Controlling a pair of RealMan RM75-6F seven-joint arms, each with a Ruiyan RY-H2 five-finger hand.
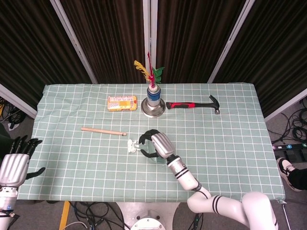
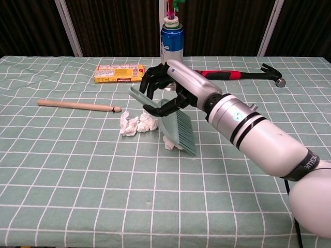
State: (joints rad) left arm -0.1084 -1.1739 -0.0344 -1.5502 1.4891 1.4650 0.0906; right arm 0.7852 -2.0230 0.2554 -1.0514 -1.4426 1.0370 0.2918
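My right hand grips a pale green brush by its handle, bristles slanting down onto the cloth. A small white paper wad lies against the bristles. Just left of it sits a larger heap of crumpled white paper. From the head view the right hand hovers mid-table, right beside the paper heap. My left hand hangs beyond the table's left edge, holding nothing, its fingers apart.
A wooden stick lies at the left. At the back are a yellow packet, a blue can holding feathers on an upturned steel bowl, and a red-handled hammer. A green checked cloth covers the table.
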